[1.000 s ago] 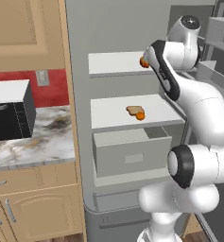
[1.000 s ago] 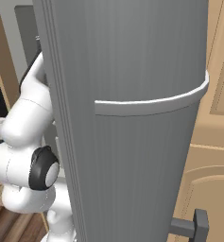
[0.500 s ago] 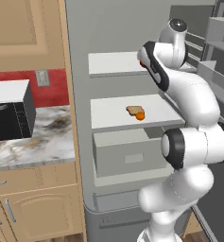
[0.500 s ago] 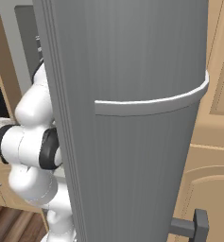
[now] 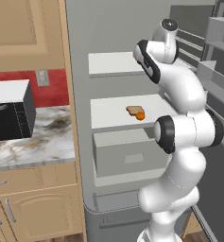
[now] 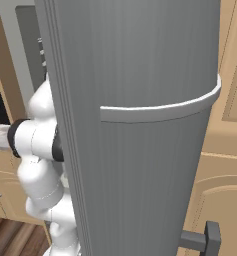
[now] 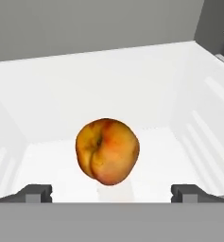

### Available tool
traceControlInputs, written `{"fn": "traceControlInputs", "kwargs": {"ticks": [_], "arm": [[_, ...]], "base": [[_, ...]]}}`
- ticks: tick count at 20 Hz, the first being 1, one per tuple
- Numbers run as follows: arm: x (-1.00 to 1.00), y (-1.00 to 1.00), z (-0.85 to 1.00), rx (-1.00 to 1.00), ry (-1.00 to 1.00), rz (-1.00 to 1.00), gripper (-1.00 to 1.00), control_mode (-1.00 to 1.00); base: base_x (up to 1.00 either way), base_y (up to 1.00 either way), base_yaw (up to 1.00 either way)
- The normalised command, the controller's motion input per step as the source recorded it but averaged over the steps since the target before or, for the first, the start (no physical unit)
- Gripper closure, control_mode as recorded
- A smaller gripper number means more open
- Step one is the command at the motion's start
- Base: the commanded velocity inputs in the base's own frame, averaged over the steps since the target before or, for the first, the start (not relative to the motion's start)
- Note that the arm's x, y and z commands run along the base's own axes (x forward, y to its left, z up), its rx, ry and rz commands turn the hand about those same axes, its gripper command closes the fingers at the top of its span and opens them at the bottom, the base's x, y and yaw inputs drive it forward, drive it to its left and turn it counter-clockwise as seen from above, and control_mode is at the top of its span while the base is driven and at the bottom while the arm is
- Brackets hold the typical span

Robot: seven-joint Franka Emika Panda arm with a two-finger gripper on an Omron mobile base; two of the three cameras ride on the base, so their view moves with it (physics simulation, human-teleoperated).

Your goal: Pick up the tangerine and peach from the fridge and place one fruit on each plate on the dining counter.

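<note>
Gripper: in the hand view we see the gripper (image 7: 111, 194) with its jaws spread wide, one tip at each lower corner, holding nothing.
Peach: we find the peach (image 7: 107, 151) resting on a white shelf (image 7: 179, 118), centred between the tips and just beyond them, not touching either.
Fridge: we note the fridge (image 5: 127, 38) standing open in the left base view; the arm reaches in at its upper shelf.
Middle shelf: we see a small orange fruit (image 5: 140, 115) beside a tan food piece (image 5: 133, 110); we cannot tell its kind.
Drawer: a pale grey drawer (image 5: 127, 156) sits below, closed.
Room: marbled worktop (image 5: 33, 139) with a black microwave (image 5: 9, 111) to the left; tan cupboards (image 5: 23, 33) above.
</note>
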Motion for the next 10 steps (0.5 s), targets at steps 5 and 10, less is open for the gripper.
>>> {"fn": "traceControlInputs", "kwargs": {"ticks": [5,10], "arm": [[0.54,-0.02,-0.11,0.00,0.00,0.00,-1.00,-1.00],[-0.02,0.00,0.00,0.00,0.03,0.01,-1.00,-1.00]], "base": [[0.00,0.00,0.00],[0.00,0.00,0.00]]}}
